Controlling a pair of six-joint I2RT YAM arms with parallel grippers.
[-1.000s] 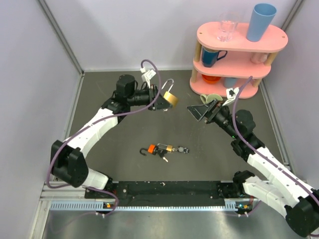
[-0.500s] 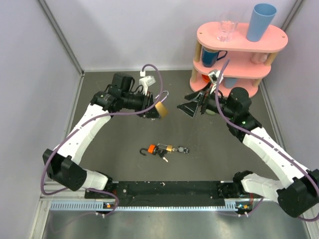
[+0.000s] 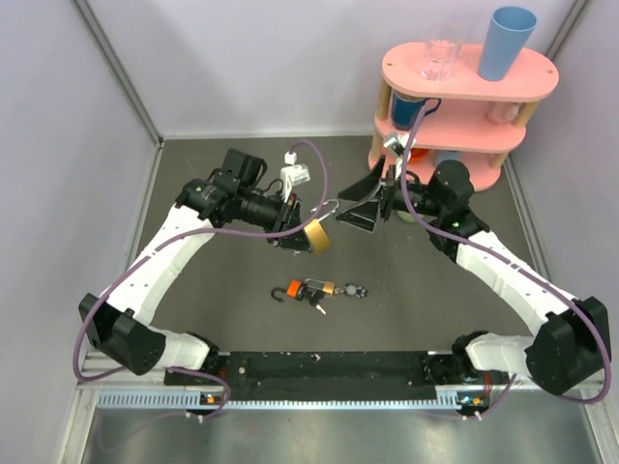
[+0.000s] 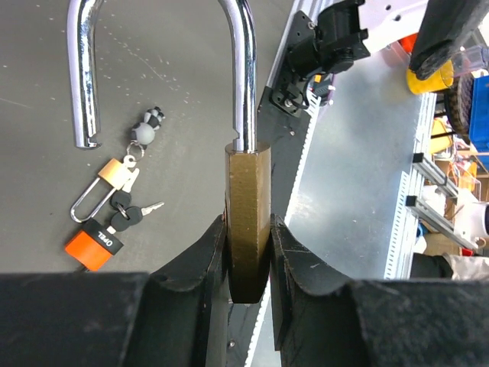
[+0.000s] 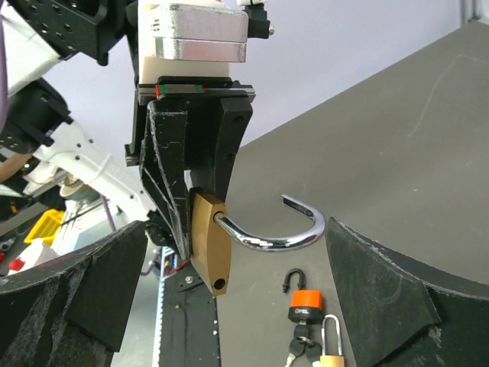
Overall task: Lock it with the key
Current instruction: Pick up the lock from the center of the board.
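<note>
Key (image 4: pixel 151 207): flat on table (image 3: pixel 416 280), in a small bunch just beside orange-and-black padlock (image 4: pixel 90 243). Small brass padlock (image 4: pixel 114 172) lies in the same cluster. Both grippers well apart from it. Left gripper (image 4: pixel 248 238): jaws clamped on body of large brass padlock (image 5: pixel 208 245), shackle swung open. Right gripper (image 3: pixel 358 205): faces that shackle, jaws spread wide, holding nothing.

Bare table (image 3: pixel 242 319) around key bunch (image 3: pixel 319 290); held brass padlock (image 3: pixel 317 235) hangs mid-table beyond; pink shelf (image 3: pixel 464 130) blocks far right.
</note>
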